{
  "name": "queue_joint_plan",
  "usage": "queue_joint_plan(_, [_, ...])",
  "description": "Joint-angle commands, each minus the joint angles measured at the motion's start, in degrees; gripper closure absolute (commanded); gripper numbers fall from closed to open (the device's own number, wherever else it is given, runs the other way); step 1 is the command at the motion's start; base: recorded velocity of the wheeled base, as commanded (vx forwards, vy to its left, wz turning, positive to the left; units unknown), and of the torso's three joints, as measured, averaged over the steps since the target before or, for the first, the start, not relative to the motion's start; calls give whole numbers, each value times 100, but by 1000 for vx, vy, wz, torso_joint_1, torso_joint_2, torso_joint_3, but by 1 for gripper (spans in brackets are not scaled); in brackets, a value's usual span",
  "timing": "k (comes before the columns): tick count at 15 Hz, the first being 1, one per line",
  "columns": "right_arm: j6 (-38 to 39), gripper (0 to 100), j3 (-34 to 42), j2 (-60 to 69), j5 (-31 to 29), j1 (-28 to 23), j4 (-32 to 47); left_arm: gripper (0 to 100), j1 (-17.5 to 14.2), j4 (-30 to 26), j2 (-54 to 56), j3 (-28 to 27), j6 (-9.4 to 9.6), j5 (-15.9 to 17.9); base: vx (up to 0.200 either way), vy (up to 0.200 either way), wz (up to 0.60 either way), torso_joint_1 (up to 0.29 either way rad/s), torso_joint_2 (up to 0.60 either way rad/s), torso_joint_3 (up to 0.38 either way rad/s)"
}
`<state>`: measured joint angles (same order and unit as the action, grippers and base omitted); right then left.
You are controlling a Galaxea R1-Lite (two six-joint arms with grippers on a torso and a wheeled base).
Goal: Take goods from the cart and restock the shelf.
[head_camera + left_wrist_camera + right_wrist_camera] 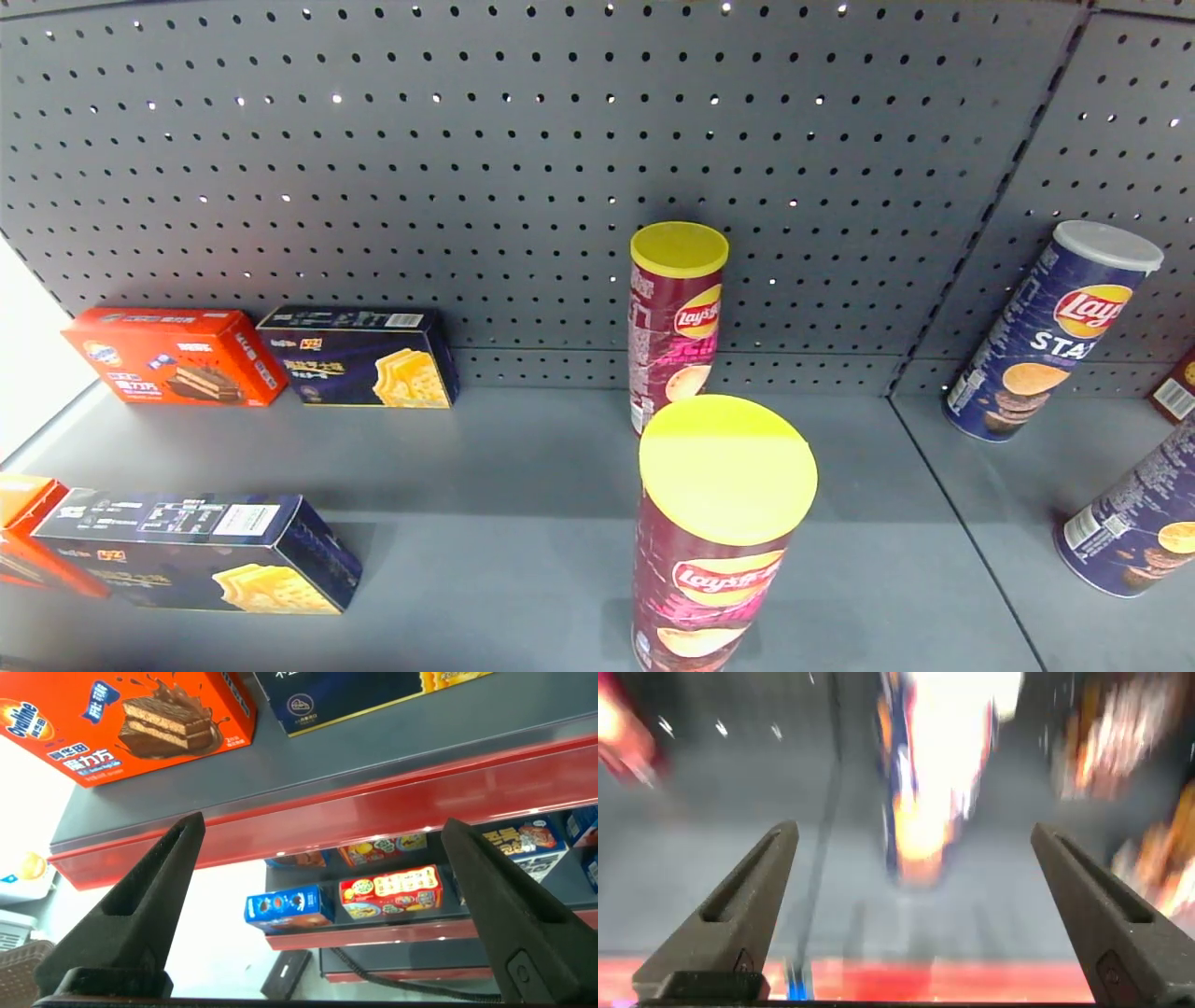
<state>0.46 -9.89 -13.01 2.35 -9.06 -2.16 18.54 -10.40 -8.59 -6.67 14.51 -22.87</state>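
Note:
On the grey shelf point(523, 467) two maroon chip cans with yellow lids stand upright, one at the back point(674, 322) and one nearer the front point(714, 537). Boxes lie at the left: an orange wafer box point(177, 357), a dark blue cracker box point(364, 357) and another blue cracker box point(201, 551) in front. My left gripper point(322, 905) is open with nothing in it, below the shelf's red front edge point(308, 812), under the orange box point(154, 719). My right gripper point(920, 910) is open and empty, facing a blurred blue can point(920, 793).
Two dark blue chip cans point(1050, 331) point(1134, 527) stand in the bay to the right, past a divider line. A perforated back panel point(523, 159) closes the shelf. An orange box corner point(23, 504) shows at the far left. Lower shelves with small boxes point(388, 891) appear below.

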Motion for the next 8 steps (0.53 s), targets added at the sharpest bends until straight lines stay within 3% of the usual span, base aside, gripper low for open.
queue_joint_plan(1, [358,0,989,738,-587,-131,-39,0,0,3,51,-1,0,2,0,0,0,0,0,0])
queue_joint_plan(3, [182,0,989,738,-745,-131,207,0,0,3,51,-1,0,2,0,0,0,0,0,0])
queue_joint_plan(5, [-161,0,989,738,-350,-131,216,0,0,3,51,-1,0,11,0,0,0,0,0,0])
queue_joint_plan(8, [-117,0,989,738,-376,-131,216,0,-17,-6,130,-1,-9,2,0,0,0,0,0,0])
